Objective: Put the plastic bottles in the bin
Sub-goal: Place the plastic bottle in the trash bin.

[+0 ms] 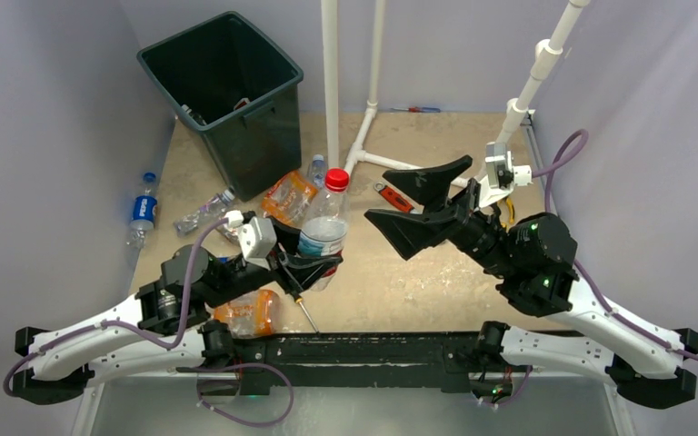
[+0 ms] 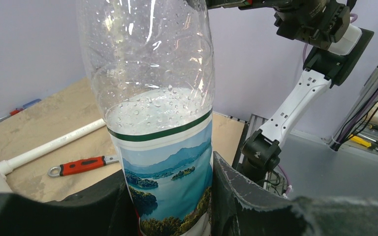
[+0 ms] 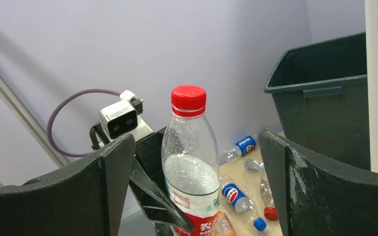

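Being clasped low on its label by the left gripper point(image 1: 314, 263), the bottle point(image 1: 325, 227) is being held upright near the bin point(image 1: 182, 34), facing the wide-open right gripper point(image 1: 377, 195), and is being judged empty, light, thin-walled, best gripped at mid-body.

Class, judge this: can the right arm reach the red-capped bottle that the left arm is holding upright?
Probably yes. The right gripper, fingers wide open, faces the red-capped bottle with nothing between; the left gripper holds only its lower body, leaving the top free.
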`<state>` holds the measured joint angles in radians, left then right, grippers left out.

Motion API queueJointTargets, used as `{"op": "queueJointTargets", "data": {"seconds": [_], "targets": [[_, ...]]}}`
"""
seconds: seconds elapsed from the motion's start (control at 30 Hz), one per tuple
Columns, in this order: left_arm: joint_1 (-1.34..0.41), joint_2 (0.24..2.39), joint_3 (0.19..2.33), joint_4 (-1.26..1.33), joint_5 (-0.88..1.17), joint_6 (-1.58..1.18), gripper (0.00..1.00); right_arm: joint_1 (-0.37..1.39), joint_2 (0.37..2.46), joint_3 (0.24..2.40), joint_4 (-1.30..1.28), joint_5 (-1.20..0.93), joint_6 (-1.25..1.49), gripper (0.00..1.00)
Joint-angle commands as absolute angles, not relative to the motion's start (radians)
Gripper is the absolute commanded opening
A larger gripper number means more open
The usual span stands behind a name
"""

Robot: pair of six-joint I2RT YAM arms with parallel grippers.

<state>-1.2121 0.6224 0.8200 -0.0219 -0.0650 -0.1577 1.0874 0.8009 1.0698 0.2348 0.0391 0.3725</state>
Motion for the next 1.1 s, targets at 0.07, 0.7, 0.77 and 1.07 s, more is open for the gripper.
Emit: {"op": "queueJointTargets", "data": {"seconds": [0.07,0.7,0.77,1.07], "targets": [[-1.216,0.625,0.889,-0.040,-0.075,-0.165,0.00,1.088,0.807,1.094,0.272,0.042,0.357,0.99],[-1.216,0.683,0.934,-0.057,-0.043,-0.184,0.00,1.088,0.813,1.089,0.266,0.032,0.364,0.99],[-1.216,0.694,0.932,-0.049,-0.040,-0.186,0.00,1.088,0.816,1.090,0.264,0.030,0.362,0.99],[-1.216,0.735,0.910,-0.041,0.016,-0.179,0.00,1.088,0.838,1.083,0.282,0.072,0.367,0.90]]}}
